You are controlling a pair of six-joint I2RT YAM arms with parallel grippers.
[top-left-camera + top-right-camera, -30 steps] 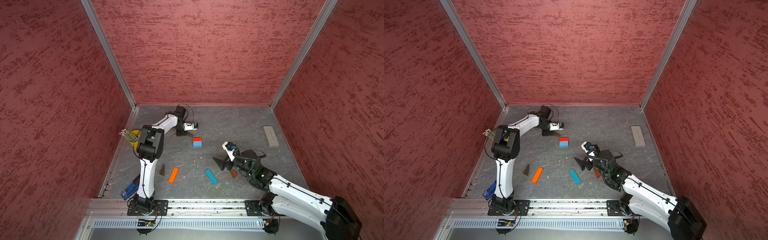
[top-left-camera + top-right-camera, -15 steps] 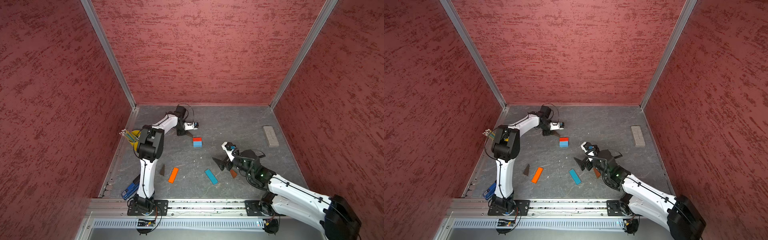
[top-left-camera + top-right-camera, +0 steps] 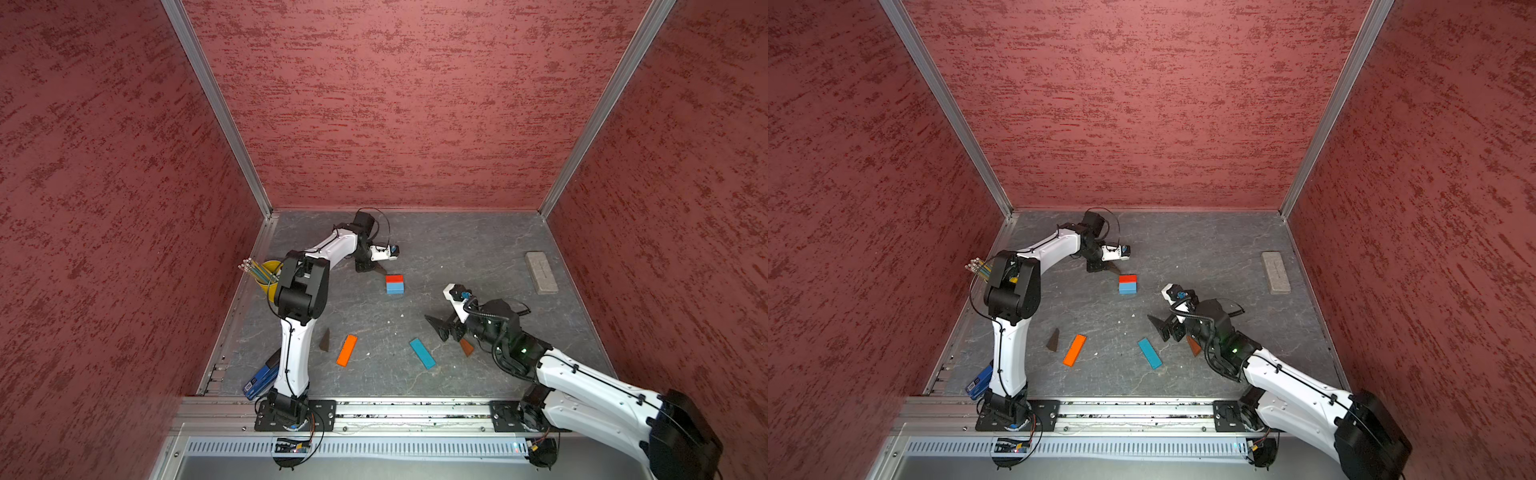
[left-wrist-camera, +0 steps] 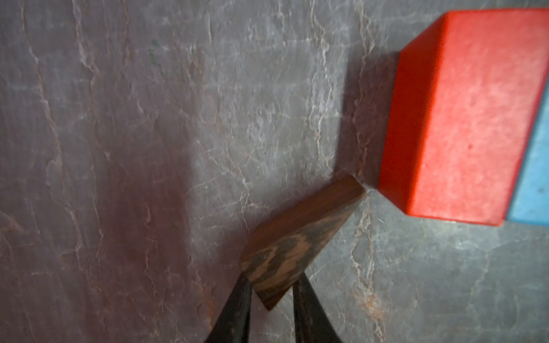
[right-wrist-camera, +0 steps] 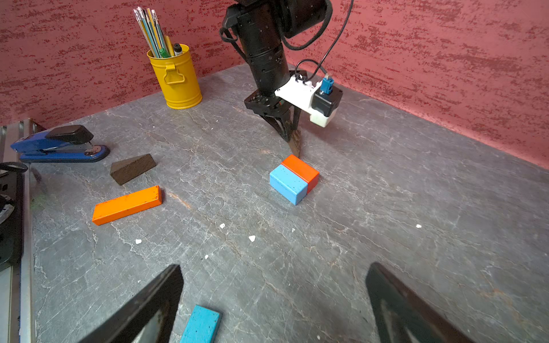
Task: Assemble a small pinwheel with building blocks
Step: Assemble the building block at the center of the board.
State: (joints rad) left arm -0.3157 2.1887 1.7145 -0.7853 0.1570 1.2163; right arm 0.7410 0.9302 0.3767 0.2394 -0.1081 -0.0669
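The red-and-blue cube (image 3: 394, 284) (image 3: 1127, 284) (image 5: 294, 179) lies on the grey stone-patterned table (image 3: 457, 249) near its middle, somewhat toward the far edge, with its red half facing that edge. Just beyond the red half, the left pincer (image 3: 370, 266) (image 4: 271, 280) (image 5: 289, 133) is clenched on a brown wood-grain triangular wedge (image 3: 379, 269) (image 4: 297, 243) (image 5: 295, 144). In the left wrist view, one corner of the wedge sits right at a corner of the cube's red half (image 4: 463, 118); whether the two touch cannot be told.

The other building blocks lie apart from one another toward the near edge. A dark brown wedge (image 3: 325, 340) (image 5: 132, 169) lies just beside a flat orange bar (image 3: 347, 350) (image 5: 127, 205). A flat blue bar (image 3: 422, 353) (image 5: 202, 325) lies closer to the right arm, and an orange-brown wedge (image 3: 466, 347) (image 3: 1194, 345) is partly hidden under that arm.

The right pincer (image 3: 440, 326) (image 5: 275, 267) is released, its jaws spread wide and grasping nothing, well above the table near the blue bar.

A yellow metal cup of pencils (image 3: 268, 276) (image 5: 176, 80) stands at the left edge. A blue stapler (image 3: 262, 378) (image 5: 59, 144) lies near the near-left corner, and a grey rectangular block (image 3: 541, 272) lies by the right edge.
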